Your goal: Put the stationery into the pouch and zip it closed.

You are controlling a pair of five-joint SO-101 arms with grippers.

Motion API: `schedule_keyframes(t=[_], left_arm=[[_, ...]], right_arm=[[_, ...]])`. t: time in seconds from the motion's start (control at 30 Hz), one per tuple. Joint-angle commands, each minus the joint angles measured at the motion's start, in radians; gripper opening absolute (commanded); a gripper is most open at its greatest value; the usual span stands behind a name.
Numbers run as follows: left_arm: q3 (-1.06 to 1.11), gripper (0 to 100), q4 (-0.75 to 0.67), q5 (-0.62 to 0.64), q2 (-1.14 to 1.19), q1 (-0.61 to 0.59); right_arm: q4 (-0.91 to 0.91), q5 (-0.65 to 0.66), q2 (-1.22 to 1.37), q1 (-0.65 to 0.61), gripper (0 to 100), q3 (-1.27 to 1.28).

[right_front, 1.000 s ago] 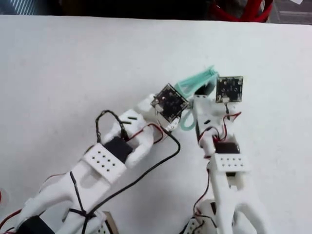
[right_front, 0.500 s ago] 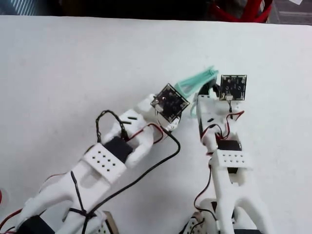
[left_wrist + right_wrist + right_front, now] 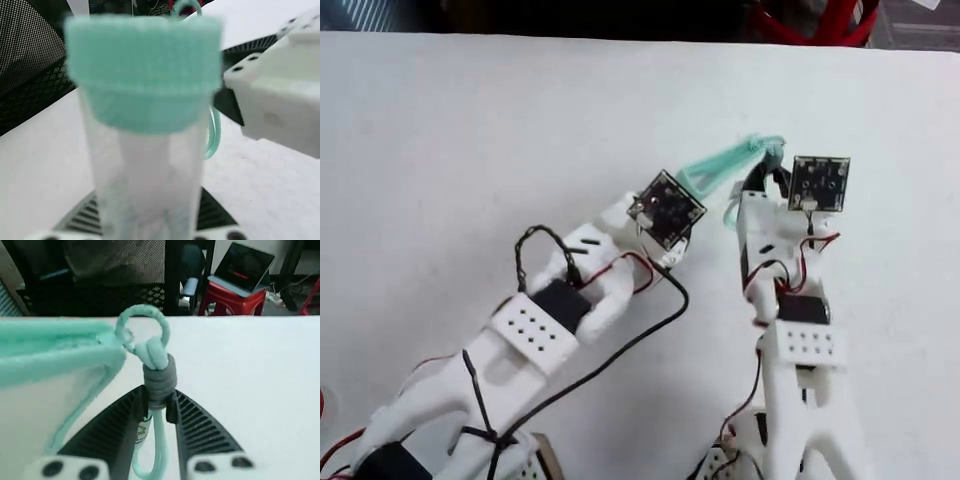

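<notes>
The pouch (image 3: 720,163) is clear with a mint green zip edge and is held off the white table (image 3: 470,130), tilted. My left gripper (image 3: 147,225) is shut on its clear body, and the mint edge (image 3: 145,100) stands up close in the left wrist view. My right gripper (image 3: 159,405) is shut on the zip's pull cord (image 3: 159,380), a mint cord with a grey wrap, at the pouch's end (image 3: 55,357). In the high view the right gripper (image 3: 762,180) sits just right of the pouch, the cord's loop (image 3: 730,212) hanging below. What is inside the pouch is not discernible.
The two arms stand close together at the table's near middle, with loose black and red cables (image 3: 650,335) on the left arm. Beyond the far table edge are a red stool (image 3: 235,297), a dark laptop (image 3: 245,265) and black mesh chairs (image 3: 115,270).
My right arm has shifted to the right with the pull cord in its grip, and the pouch's mint end has stretched rightward with it. The left arm has kept still.
</notes>
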Motion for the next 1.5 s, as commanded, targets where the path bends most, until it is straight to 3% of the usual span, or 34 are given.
schedule_keyframes(t=[0.0, 0.13, 0.33, 0.83, 0.93, 1.03, 1.2, 1.3, 1.47], left_arm=[[0.025, 2, 0.012, -0.008, 0.035, -0.024], [0.029, 2, 0.000, -0.008, 0.036, -0.021], [0.029, 2, 0.005, -0.008, 0.036, -0.024], [0.048, 2, -0.002, -0.008, 0.035, -0.024], [0.054, 2, -0.002, -0.008, 0.035, -0.021], [0.054, 2, -0.002, -0.008, 0.035, -0.019], [0.054, 2, -0.002, -0.008, 0.035, -0.019], [0.054, 2, -0.002, -0.008, 0.035, -0.019], [0.054, 2, -0.002, -0.008, 0.035, -0.018]], right_arm=[[0.127, 0.012, -0.283, -0.038, 1.8, -0.061], [0.390, 0.117, -0.501, -0.147, 1.7, -0.149], [0.664, 0.209, -0.547, -0.351, 1.7, -0.288], [0.940, 0.236, -0.653, -0.381, 1.8, -0.376], [0.860, 0.339, -0.711, -0.245, 1.8, -0.249], [0.671, 0.259, -0.719, -0.111, 5.6, -0.017], [0.294, 0.058, -0.720, -0.097, 34.0, 0.315], [0.104, 0.061, -0.719, -0.099, 32.0, 0.404], [0.067, 0.097, -0.717, -0.139, 31.3, 0.411]])
